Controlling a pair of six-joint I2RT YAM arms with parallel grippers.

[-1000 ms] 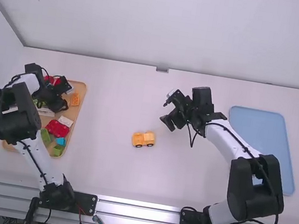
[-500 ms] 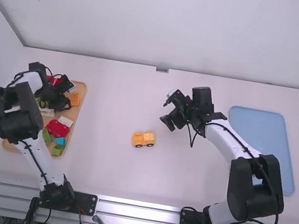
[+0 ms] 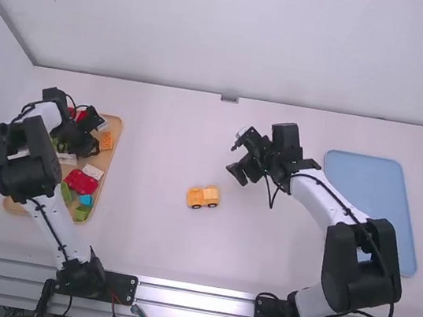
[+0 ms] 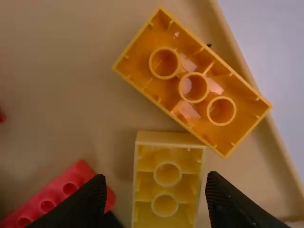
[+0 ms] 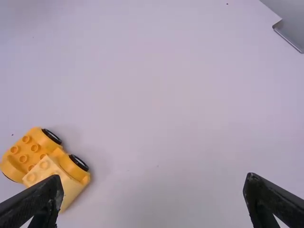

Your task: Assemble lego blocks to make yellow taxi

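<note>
In the high view my left gripper (image 3: 94, 136) is over the wooden tray (image 3: 112, 161), close to an orange-yellow brick (image 3: 107, 140). The left wrist view shows the open left gripper (image 4: 156, 202) with a yellow brick (image 4: 165, 190), tubes facing up, between its fingers and gaps beside it. A longer orange-yellow brick (image 4: 142, 54), also tubes up, lies against it. A yellow wheeled car base (image 3: 203, 196) stands mid-table; in the right wrist view the base (image 5: 34, 147) carries a paler yellow block (image 5: 59, 180). My right gripper (image 3: 237, 157) hangs beyond and right of it; the right gripper (image 5: 154, 197) is open, holding nothing.
Red (image 3: 81, 181), white (image 3: 92, 172), blue (image 3: 85, 199) and green (image 3: 82, 212) bricks share the wooden tray. A red brick (image 4: 61, 192) lies beside the left gripper's finger. On the right stands a blue tray (image 3: 374, 191).
My left gripper has shifted slightly to the right over the wooden tray, mostly during the earlier half second. The right arm and the car base have stayed put.
</note>
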